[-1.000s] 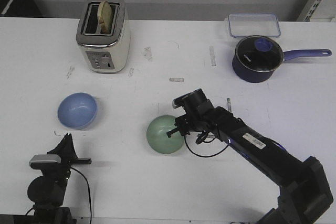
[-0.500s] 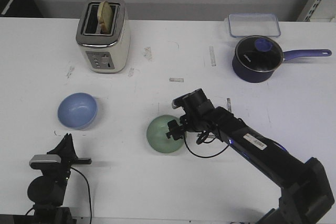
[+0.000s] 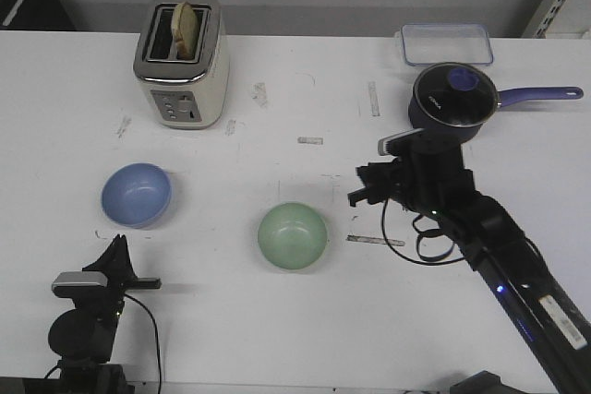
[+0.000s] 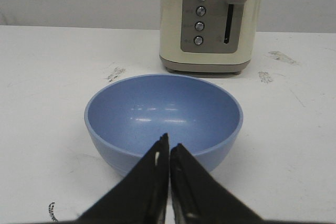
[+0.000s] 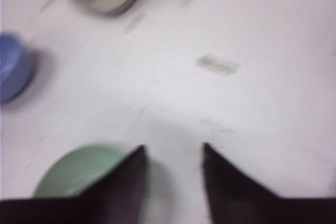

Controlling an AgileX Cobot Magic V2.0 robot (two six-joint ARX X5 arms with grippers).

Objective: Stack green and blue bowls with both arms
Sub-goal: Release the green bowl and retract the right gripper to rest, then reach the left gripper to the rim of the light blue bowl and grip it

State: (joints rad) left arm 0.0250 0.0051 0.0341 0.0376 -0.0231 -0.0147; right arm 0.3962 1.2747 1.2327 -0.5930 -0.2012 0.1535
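right gripper [image 3: 355,197] spread, beside the pale mint green round bowl [image 3: 292,236] (untouched); left gripper [image 4: 168,150] pressed together near the periwinkle blue round bowl [image 4: 163,117].

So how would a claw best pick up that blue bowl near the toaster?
Probably by the rim. The blue bowl sits upright and open, its smooth round sides offering nothing to catch, so one finger inside and one outside the thin edge seems best. The left claw faces its near side with fingers shut; it would have to open first, then come down over that near rim.
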